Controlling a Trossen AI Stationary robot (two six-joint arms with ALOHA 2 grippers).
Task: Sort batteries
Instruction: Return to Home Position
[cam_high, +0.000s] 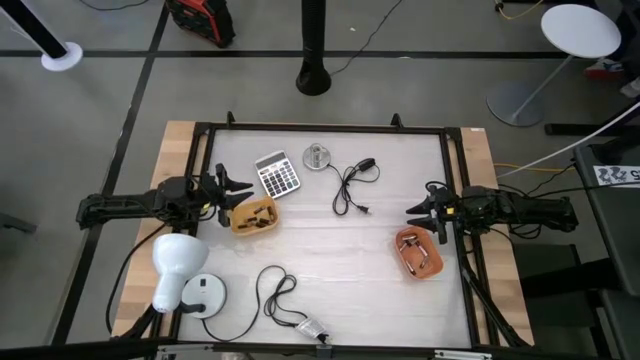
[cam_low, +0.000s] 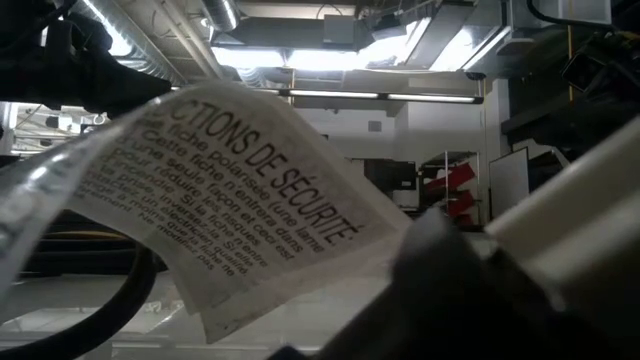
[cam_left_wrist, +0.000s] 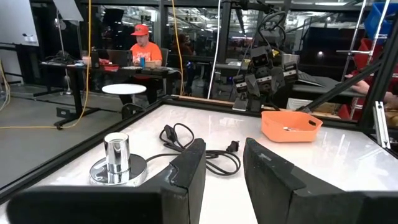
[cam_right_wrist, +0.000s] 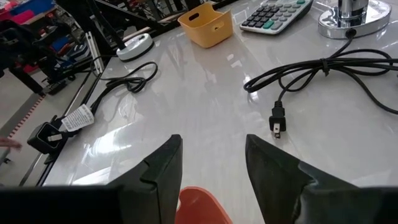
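Dark left gripper (cam_high: 240, 188) and dark right gripper (cam_high: 414, 212) point inward, fingers wide, holding nothing. White printed paper (cam_low: 230, 190) blocks the low view.

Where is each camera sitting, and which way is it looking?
High view: above the table, facing straight down; shows left gripper and right gripper.
Low view: tabletop height, blocked by a white printed safety label; no robot part clear.
Left wrist view: looks past its open fingers toward the orange plastic bin.
Right wrist view: looks past its open fingers toward the yellow plastic bin.
Both wrist views share the black plug cable.
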